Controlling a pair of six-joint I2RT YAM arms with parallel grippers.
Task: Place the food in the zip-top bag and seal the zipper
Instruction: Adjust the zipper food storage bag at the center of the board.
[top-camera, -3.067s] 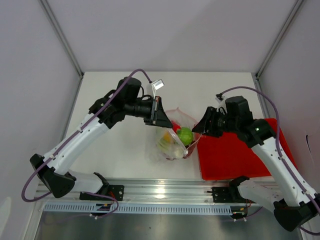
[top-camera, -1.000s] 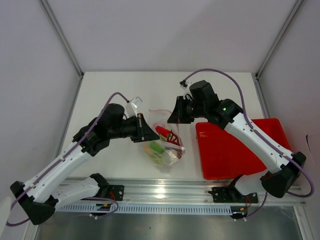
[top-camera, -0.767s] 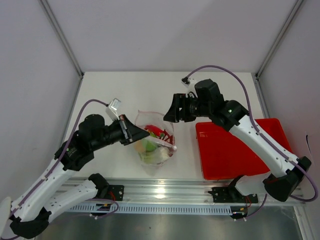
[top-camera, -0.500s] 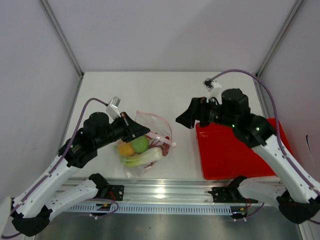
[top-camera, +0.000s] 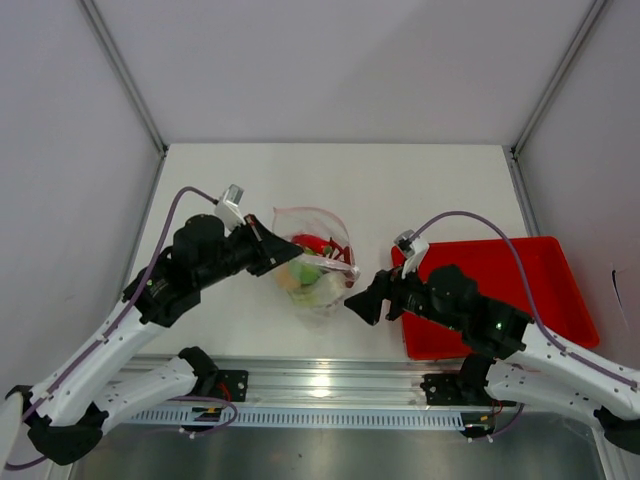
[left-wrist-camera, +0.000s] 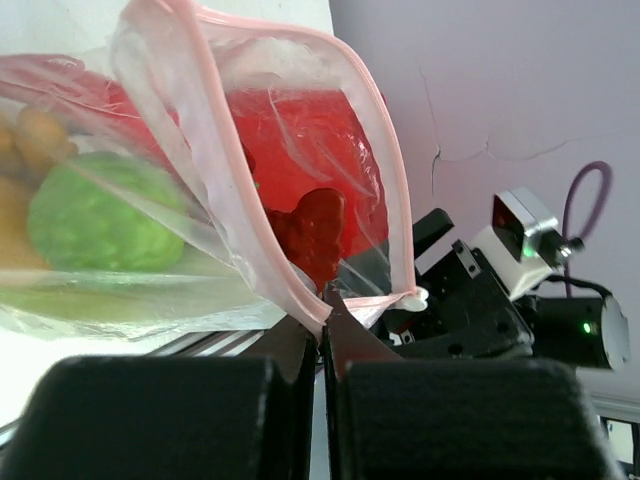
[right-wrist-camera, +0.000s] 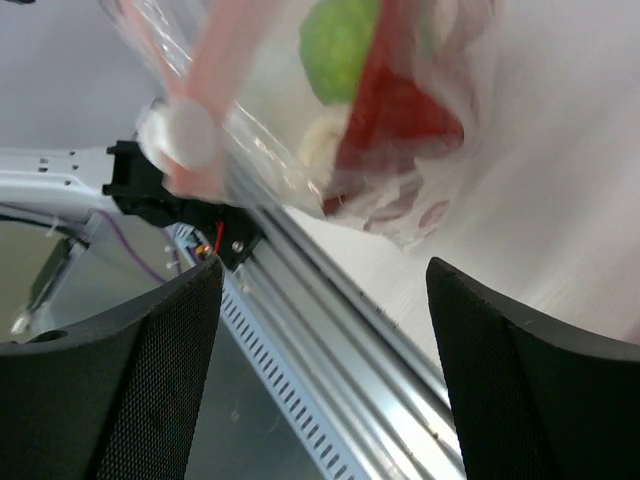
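Observation:
The clear zip-top bag (top-camera: 322, 298) hangs just above the table's middle with the food inside. A round green fruit (left-wrist-camera: 100, 212) and a red piece (left-wrist-camera: 318, 228) show through the plastic, along with yellowish pieces. My left gripper (top-camera: 276, 250) (left-wrist-camera: 325, 316) is shut on the pink zipper (left-wrist-camera: 235, 215). The strip curves round to a white slider (left-wrist-camera: 416, 297); whether it is sealed I cannot tell. My right gripper (top-camera: 362, 304) (right-wrist-camera: 325, 270) stands open with nothing between its fingers, at the bag's right side. In the right wrist view the bag (right-wrist-camera: 400, 215) and slider (right-wrist-camera: 181, 134) hang above it.
A red tray (top-camera: 520, 262) lies on the table at the right, under my right arm. The aluminium rail (top-camera: 320, 380) (right-wrist-camera: 330, 330) runs along the near edge. White walls close in the left, back and right.
My right gripper opened wider and moved from the bag's right side to its near right. My left gripper kept its hold, carrying the bag left.

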